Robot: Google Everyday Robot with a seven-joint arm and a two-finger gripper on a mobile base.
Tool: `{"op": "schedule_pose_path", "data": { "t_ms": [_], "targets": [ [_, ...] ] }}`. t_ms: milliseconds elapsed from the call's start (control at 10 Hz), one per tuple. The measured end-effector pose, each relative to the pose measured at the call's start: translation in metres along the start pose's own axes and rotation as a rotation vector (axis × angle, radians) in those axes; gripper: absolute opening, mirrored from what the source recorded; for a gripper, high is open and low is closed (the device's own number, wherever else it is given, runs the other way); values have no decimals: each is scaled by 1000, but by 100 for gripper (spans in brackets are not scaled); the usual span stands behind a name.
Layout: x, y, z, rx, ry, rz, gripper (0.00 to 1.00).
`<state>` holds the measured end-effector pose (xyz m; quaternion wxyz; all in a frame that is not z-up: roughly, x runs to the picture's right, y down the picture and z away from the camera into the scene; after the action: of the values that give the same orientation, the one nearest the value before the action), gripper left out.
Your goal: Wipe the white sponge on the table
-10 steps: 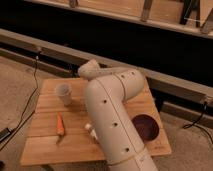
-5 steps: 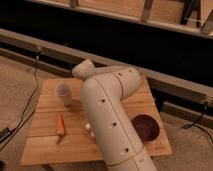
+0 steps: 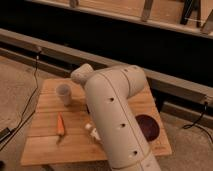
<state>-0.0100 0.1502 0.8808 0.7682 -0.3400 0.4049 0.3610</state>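
Note:
The small wooden plank table [image 3: 45, 145] stands in the middle of the camera view. A small white object, probably the white sponge [image 3: 91, 130], lies on the table and pokes out from the left edge of my arm. My thick white arm [image 3: 115, 115] reaches across the table from the lower right and covers its middle. My gripper is hidden behind the arm and does not show.
A white cup [image 3: 64, 94] stands at the table's back left. An orange carrot [image 3: 60, 125] lies at the front left. A dark red plate [image 3: 148, 126] sits at the right. Black cables [image 3: 30, 102] run over the floor at the left. A dark ledge [image 3: 165, 82] runs behind.
My arm has moved a little and covers less of the white object. The cup, carrot, plate and white object have not moved.

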Motion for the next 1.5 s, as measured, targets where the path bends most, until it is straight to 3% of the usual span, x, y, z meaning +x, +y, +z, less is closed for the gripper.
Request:
{"op": "schedule_pose_path", "data": {
  "t_ms": [300, 700, 1100, 1500],
  "targets": [
    [25, -8, 13, -16, 26, 28, 0],
    [51, -41, 27, -22, 60, 108, 0],
    [54, -74, 36, -24, 69, 183, 0],
    [41, -109, 34, 35, 63, 260, 0]
  ]
}}
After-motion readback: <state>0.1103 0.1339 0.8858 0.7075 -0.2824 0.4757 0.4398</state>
